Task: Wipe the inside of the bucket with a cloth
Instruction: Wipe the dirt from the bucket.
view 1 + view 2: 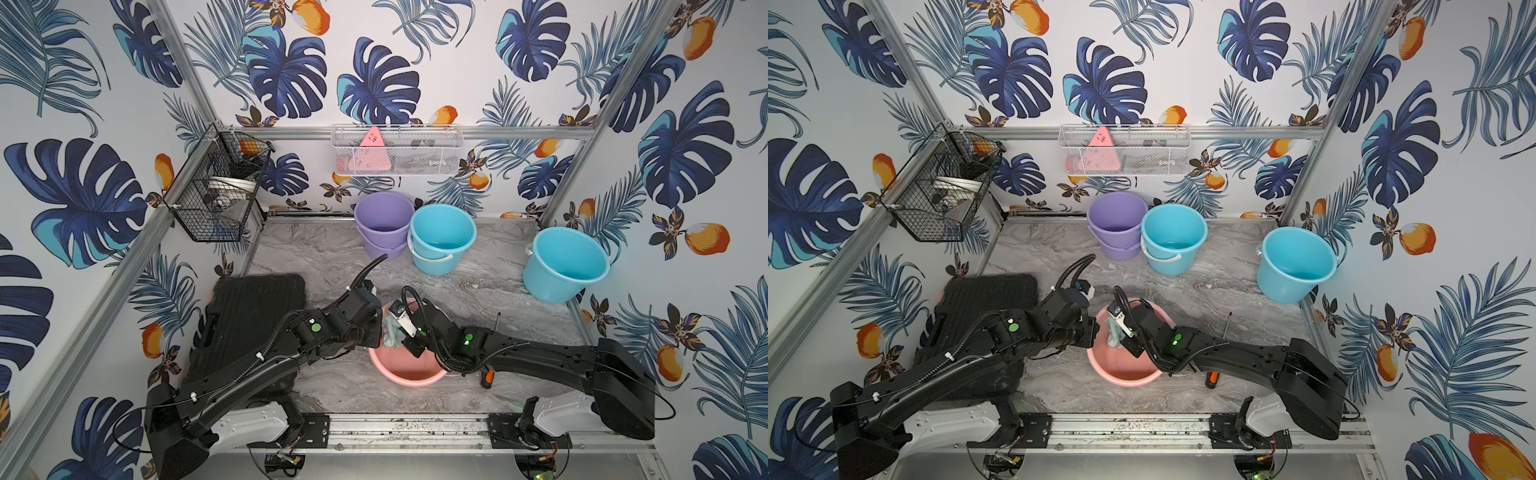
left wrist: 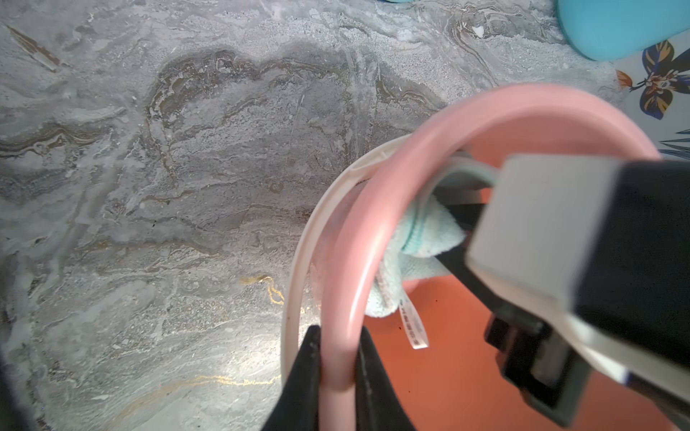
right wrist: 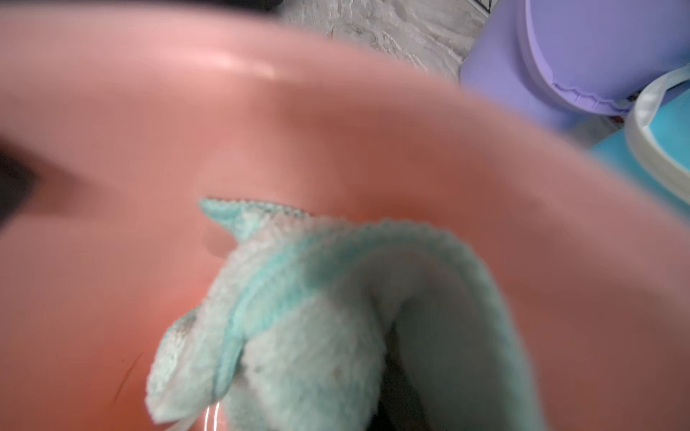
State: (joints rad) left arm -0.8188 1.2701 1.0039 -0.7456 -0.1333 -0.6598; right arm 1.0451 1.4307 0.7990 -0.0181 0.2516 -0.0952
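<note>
Left gripper [image 2: 338,373] clamped on rim of pink bucket [image 1: 409,368], centre of bench [image 1: 478,291] near front edge. Right gripper [image 2: 453,242] clenched on cloth [image 3: 317,317], pressed against bucket's inner wall.

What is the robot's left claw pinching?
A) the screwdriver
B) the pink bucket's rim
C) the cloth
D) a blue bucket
B: in the left wrist view, the left gripper squeezes the pink bucket by its rim; the cloth is inside the bucket.
</note>
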